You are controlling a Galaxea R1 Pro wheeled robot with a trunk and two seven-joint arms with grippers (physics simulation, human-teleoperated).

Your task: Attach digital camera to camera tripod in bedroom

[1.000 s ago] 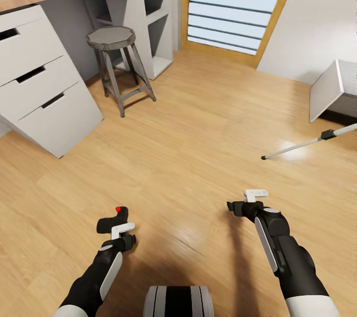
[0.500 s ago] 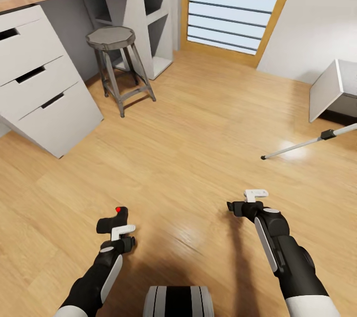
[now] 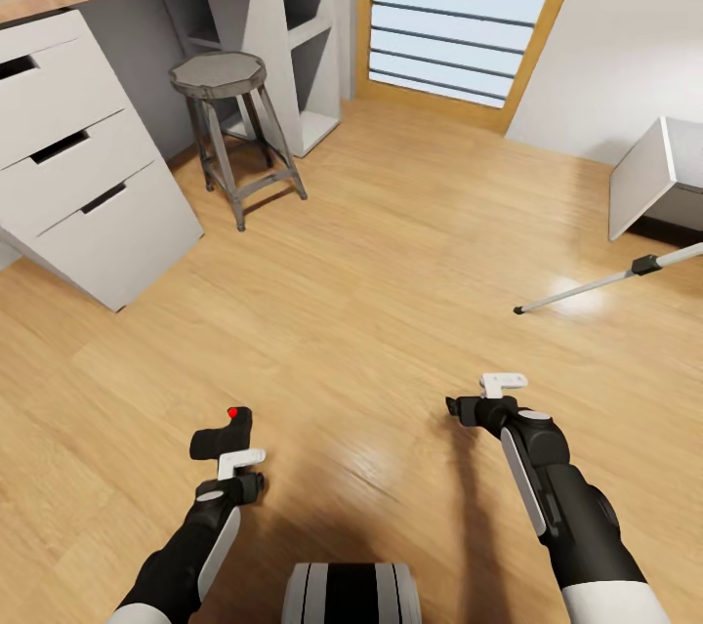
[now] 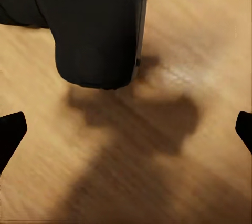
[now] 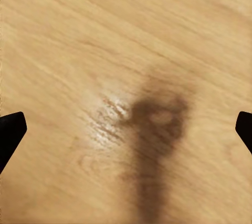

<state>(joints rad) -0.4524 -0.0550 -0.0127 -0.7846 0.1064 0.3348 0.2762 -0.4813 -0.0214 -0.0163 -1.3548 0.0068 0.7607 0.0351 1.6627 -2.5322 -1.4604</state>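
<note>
The digital camera (image 3: 221, 435), black with a red button on top, sits low over the wood floor just ahead of my left gripper (image 3: 248, 471). In the left wrist view the camera (image 4: 97, 27) lies beyond the fingertips (image 4: 10, 132), which stand wide apart with nothing between them. I cannot tell whether it rests on the floor. My right gripper (image 3: 480, 394) hangs open and empty over bare floor, also in its wrist view (image 5: 126, 126). One thin silver leg of the camera tripod (image 3: 596, 285), with a black joint and foot, reaches in from the right edge.
A white drawer unit (image 3: 73, 165) under a wood desktop stands at the left, with a grey stool (image 3: 227, 106) beside it. A wood-framed window (image 3: 469, 9) is ahead. A grey-edged white furniture corner (image 3: 644, 177) sits at the right.
My left gripper has drawn back slightly toward me while the camera has stayed in place. The right arm has barely moved.
</note>
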